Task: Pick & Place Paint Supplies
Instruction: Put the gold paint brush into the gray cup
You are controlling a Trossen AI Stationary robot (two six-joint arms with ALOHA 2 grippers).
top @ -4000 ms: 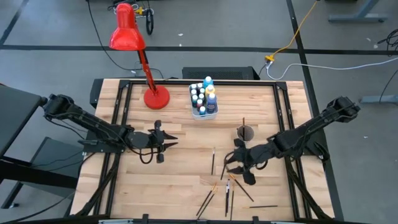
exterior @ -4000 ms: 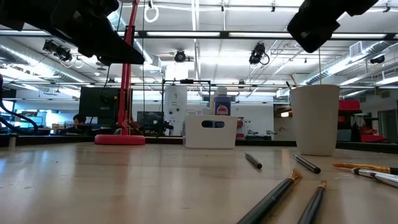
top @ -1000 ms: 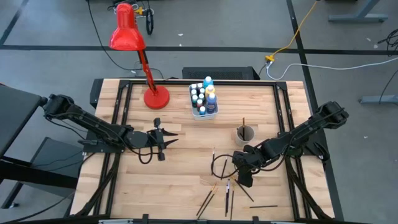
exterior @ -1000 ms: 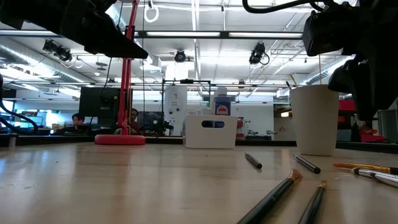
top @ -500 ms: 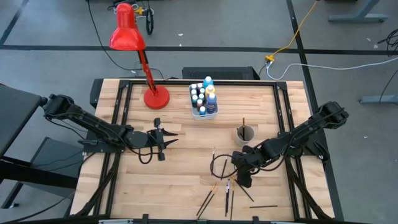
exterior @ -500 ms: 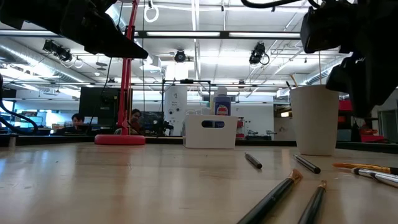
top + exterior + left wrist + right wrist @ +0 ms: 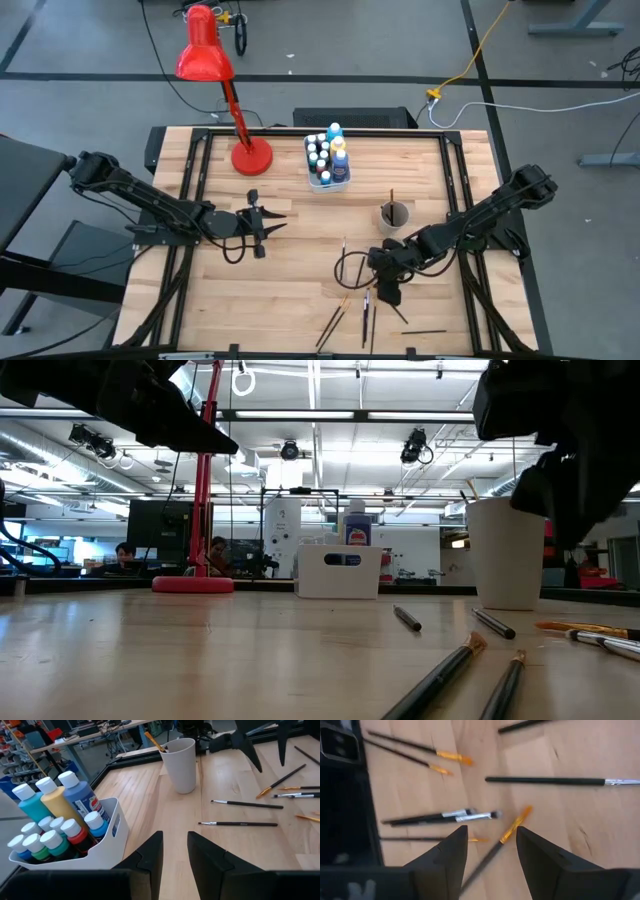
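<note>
Several thin paintbrushes (image 7: 365, 312) lie scattered on the wooden table near its front edge. My right gripper (image 7: 492, 857) hangs open just above them, tipped steeply down. An orange-collared brush (image 7: 514, 825) runs between its fingers, which do not touch it. A white cup (image 7: 393, 215) behind holds brushes. Paint bottles (image 7: 55, 815) stand in a white tub (image 7: 327, 165) at the far middle. My left gripper (image 7: 268, 225) waits open and empty at the table's left, raised and pointing toward the tub and cup.
A red desk lamp (image 7: 250, 158) stands on its round base at the far left of the table. A dark cable loop (image 7: 350, 268) hangs beside my right gripper. Bare wood lies between the two grippers. Black frame rails (image 7: 470, 290) run along the table's sides.
My right gripper has tipped further downward over the scattered brushes and come down lower; its fingers stay open. The brushes and my left arm have kept still.
</note>
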